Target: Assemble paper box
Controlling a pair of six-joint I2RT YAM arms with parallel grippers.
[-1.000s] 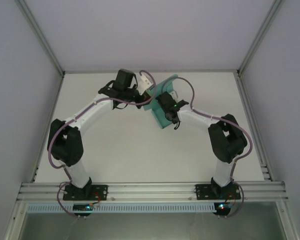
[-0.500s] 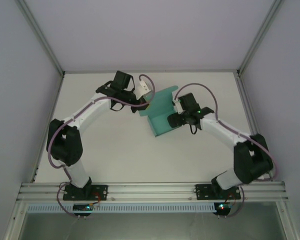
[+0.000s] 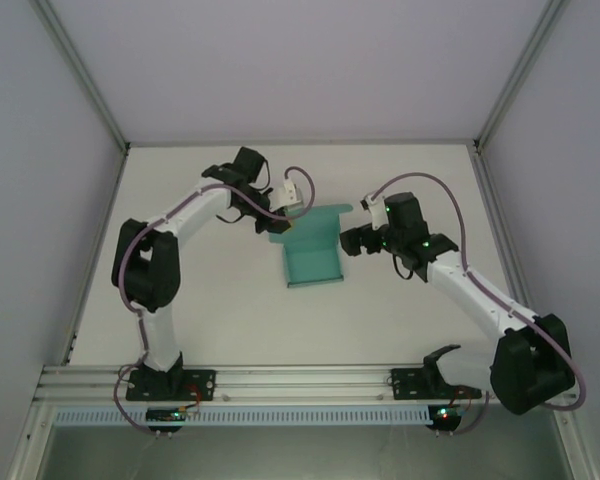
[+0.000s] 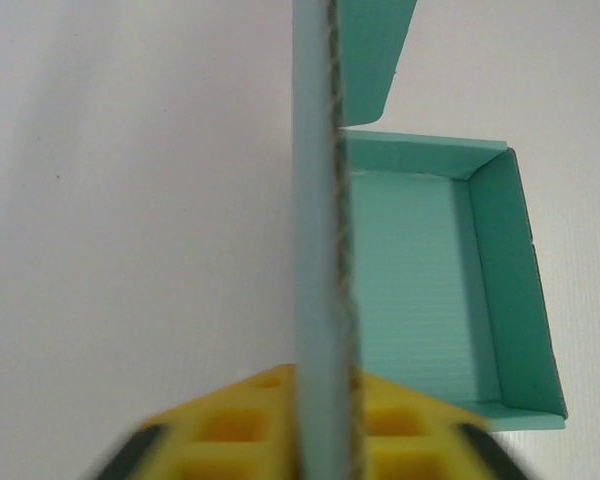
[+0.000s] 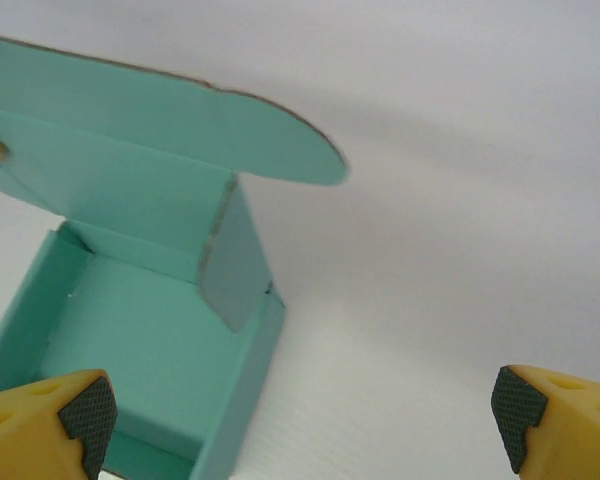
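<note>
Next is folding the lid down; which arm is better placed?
Left, probably. The left gripper holds the upright lid of the paper box in its jaws; the right gripper is open and empty beside it.

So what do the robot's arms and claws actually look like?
The left arm and right arm are white tubes linked by chunky black joints, with purplish cables looping alongside. Tiny green lights glow near the right wrist. The right claw has two yellow fingers tipped with dark grey textured pads; the left claw is yellow too.
</note>
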